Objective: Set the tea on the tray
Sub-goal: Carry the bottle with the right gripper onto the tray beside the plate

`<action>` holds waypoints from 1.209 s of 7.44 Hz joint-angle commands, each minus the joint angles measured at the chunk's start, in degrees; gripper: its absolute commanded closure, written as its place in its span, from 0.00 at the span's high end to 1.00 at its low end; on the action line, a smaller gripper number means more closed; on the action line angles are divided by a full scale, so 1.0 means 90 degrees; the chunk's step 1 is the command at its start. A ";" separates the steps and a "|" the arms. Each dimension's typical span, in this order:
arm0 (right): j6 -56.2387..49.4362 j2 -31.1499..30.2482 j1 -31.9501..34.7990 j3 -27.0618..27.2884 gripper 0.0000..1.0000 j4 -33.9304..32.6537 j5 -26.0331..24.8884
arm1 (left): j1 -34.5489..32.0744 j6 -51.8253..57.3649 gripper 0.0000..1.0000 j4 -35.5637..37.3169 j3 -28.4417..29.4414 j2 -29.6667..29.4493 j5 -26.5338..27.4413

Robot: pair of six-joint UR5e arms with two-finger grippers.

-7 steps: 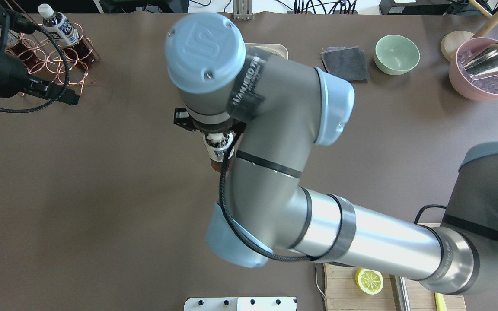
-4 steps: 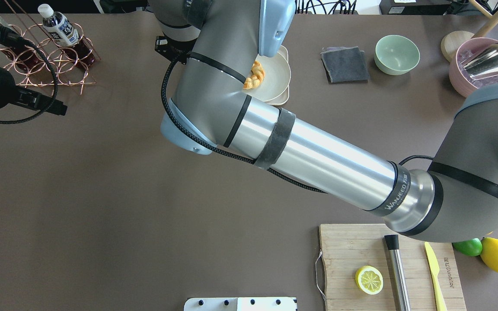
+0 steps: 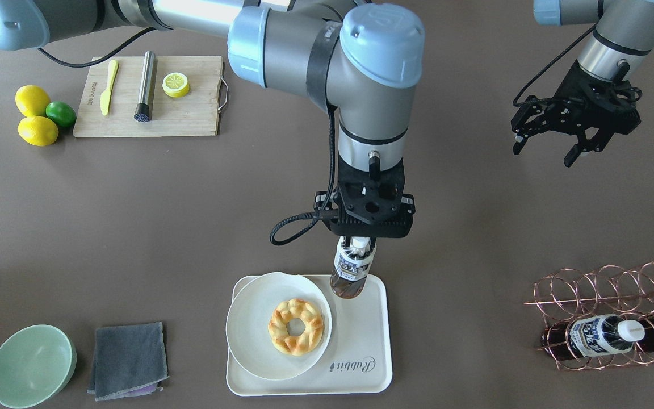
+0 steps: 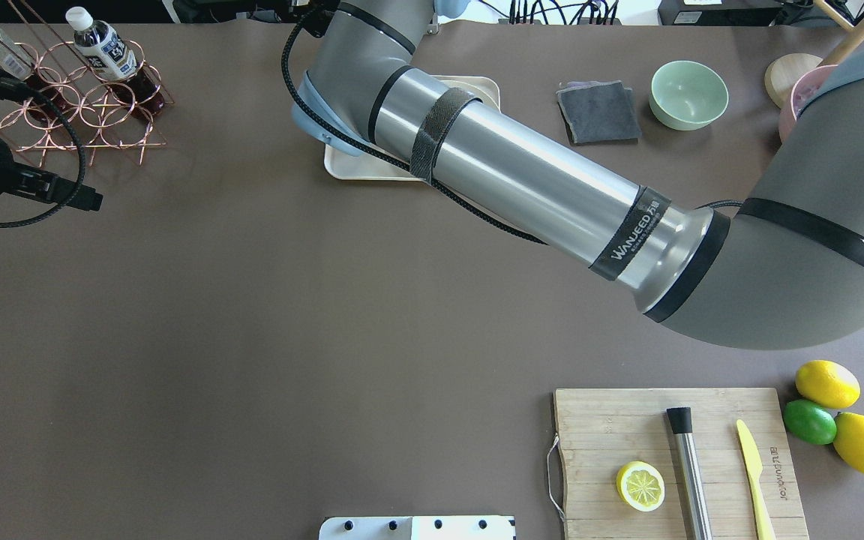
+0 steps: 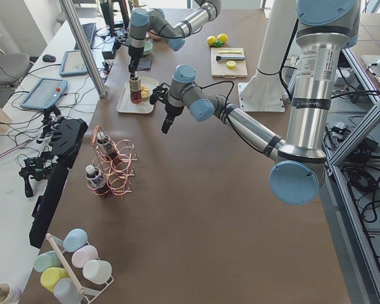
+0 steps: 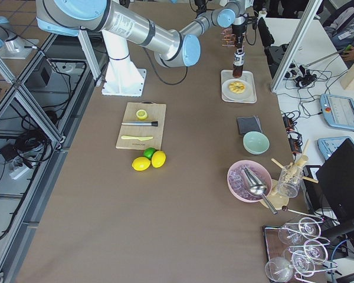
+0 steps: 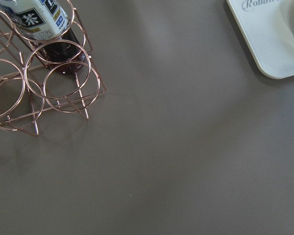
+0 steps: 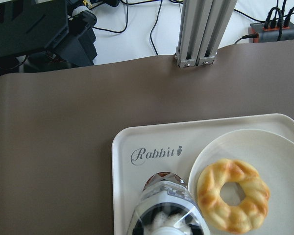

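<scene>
The right claw [image 3: 356, 247] points straight down over the tray [image 3: 364, 341]. The tray lies by the worktop's [image 3: 134, 216] far edge from the robot, about halfway along it. The claw's 2 fingers are pinched in on the neck of the tea bottle [image 3: 351, 274], just under the white cap, so the gap between them is only as wide as that neck. The bottle hangs upright, with dark liquid showing below the label.

Its base is over the tray's corner nearest the robot and toward the robot's left. That puts it in the bare strip between the tray's rim and the round plate [image 3: 250, 335]. From where I stand I cannot tell whether the base is touching the tray or just above it. The plate takes up most of the tray and carries a doughnut [image 3: 296, 326]. The bottle and the plate are just beside each other, and I cannot tell if they touch.

The left claw [image 3: 543, 154] hangs above bare worktop toward the left end, well apart from the tray. Its fingers are spread wide, with nothing between them. Beyond it, by the worktop's far edge, a copper wire rack [image 3: 605, 295] holds a second dark bottle [image 3: 599, 332] standing upright.
</scene>
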 commanded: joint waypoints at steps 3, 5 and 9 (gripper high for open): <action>0.0044 0.0203 0.0128 -0.0997 0.98 0.0894 0.0311 | -0.0003 -0.0026 0.97 -0.0006 -0.0027 0.0083 0.0037; -0.0014 0.0320 0.0323 -0.0968 0.99 0.0758 0.0632 | -0.0003 -0.0162 0.97 -0.0045 -0.0144 0.0160 0.0037; -0.2740 -0.1798 0.1472 0.2448 0.99 -0.1739 0.2027 | -0.1647 0.0980 0.97 0.0762 -0.0174 0.0413 -0.1562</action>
